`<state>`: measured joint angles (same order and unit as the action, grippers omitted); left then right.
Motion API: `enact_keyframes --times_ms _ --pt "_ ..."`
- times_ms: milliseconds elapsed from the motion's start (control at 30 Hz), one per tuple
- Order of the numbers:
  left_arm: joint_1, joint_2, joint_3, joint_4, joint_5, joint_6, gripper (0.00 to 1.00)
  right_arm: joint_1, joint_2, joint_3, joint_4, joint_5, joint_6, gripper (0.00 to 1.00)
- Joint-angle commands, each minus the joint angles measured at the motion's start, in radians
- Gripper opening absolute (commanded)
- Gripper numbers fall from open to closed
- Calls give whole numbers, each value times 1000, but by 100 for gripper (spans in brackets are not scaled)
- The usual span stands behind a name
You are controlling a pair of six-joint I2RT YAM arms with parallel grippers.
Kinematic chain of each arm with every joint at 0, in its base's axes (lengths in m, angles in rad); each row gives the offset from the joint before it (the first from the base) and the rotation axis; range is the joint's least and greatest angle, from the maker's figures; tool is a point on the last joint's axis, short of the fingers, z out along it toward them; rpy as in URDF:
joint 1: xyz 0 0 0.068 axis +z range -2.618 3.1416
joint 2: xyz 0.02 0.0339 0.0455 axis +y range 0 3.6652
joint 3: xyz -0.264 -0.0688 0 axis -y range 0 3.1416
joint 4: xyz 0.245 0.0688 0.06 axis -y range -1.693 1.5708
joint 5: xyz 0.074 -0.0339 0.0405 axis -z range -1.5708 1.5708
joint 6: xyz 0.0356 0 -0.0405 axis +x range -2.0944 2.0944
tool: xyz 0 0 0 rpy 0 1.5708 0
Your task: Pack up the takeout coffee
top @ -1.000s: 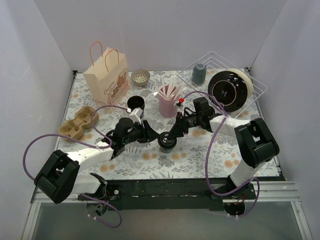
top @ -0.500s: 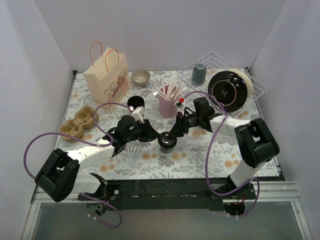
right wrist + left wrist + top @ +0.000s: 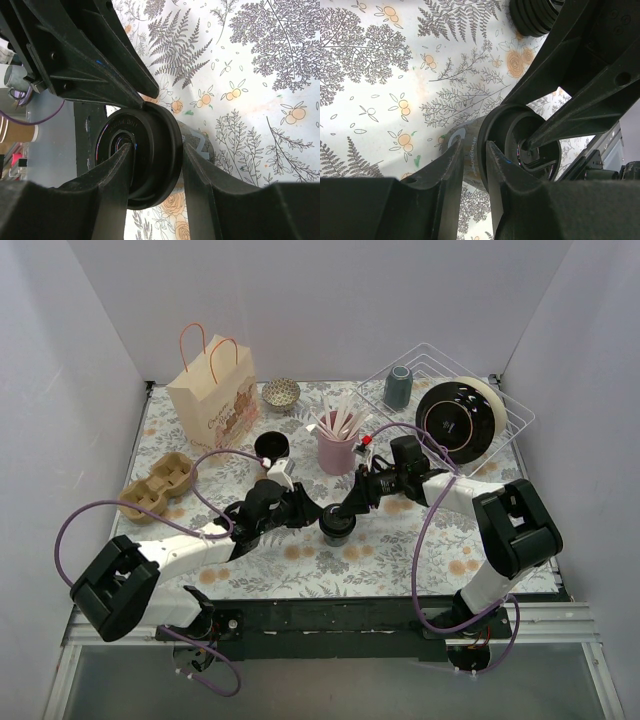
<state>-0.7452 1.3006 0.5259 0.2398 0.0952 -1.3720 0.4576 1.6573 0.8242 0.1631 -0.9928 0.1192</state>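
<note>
The takeout coffee (image 3: 335, 527), a small black cup with a glossy black lid (image 3: 155, 150), stands upright on the floral cloth near the table's middle. My right gripper (image 3: 346, 509) comes in from the right and is shut on it. One finger lies on the lid's top and the other presses the cup wall just under the lid's rim. My left gripper (image 3: 308, 513) is at the cup's left side. In the left wrist view its jaws stand a narrow gap apart, with the printed cup wall (image 3: 468, 150) showing between the fingertips (image 3: 455, 155).
A paper bag (image 3: 213, 390) stands at the back left, a cardboard cup carrier (image 3: 155, 487) lies at the left. A lidless black cup (image 3: 271, 447), a pink holder of stirrers (image 3: 337, 445) and a patterned bowl (image 3: 281, 393) stand behind. A wire rack (image 3: 505, 405) holds a tumbler (image 3: 398, 387) and a black plate (image 3: 455, 420).
My left gripper has slid right up to the cup's side and its jaws have narrowed. The right gripper and cup have hardly moved.
</note>
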Motion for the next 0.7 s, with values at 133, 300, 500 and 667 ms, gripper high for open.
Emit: enact_keyframes --times_ms 133,300,500,667 --pt "-75 8 -110 -313 21 -12 27 19 64 -103 -60 292 -79 11" --pt "-72 -101 -17 -350 0 -24 50 19 35 -106 -68 301 -76 11" --pt "-31 -187 117 -465 -15 7 54 19 12 -132 -56 316 -50 10" --pt "-31 -270 92 -421 101 -25 54 19 -11 -178 -2 332 -9 9"
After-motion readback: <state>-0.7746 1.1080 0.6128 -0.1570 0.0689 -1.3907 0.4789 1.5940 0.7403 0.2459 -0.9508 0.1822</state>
